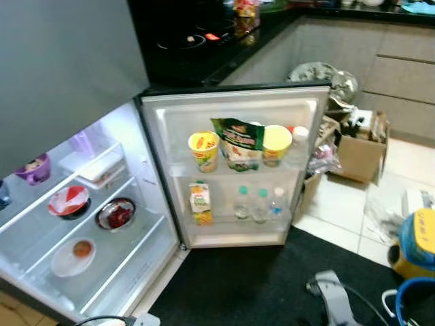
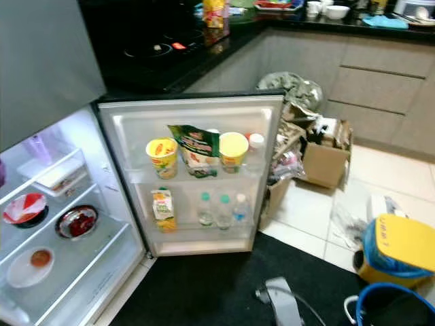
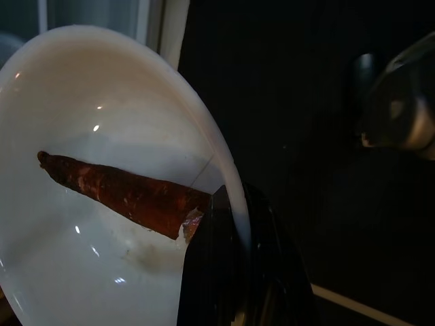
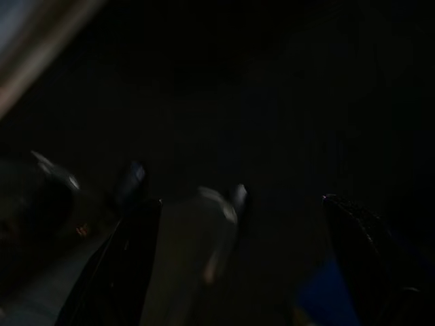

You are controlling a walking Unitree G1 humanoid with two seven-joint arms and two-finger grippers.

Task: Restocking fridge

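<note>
One white bowl [image 3: 102, 136] holding a carrot [image 3: 126, 193] is pinched at its rim by the left gripper [image 3: 228, 231] before the open fridge [image 1: 102, 204], judged rigid, slippery and breakable, best kept level.

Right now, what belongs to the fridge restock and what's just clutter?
Job: white bowl with carrot, clamped in left tool; open fridge door; fridge shelves.

Clutter: cardboard box; yellow-lidded container; stovetop.
</note>
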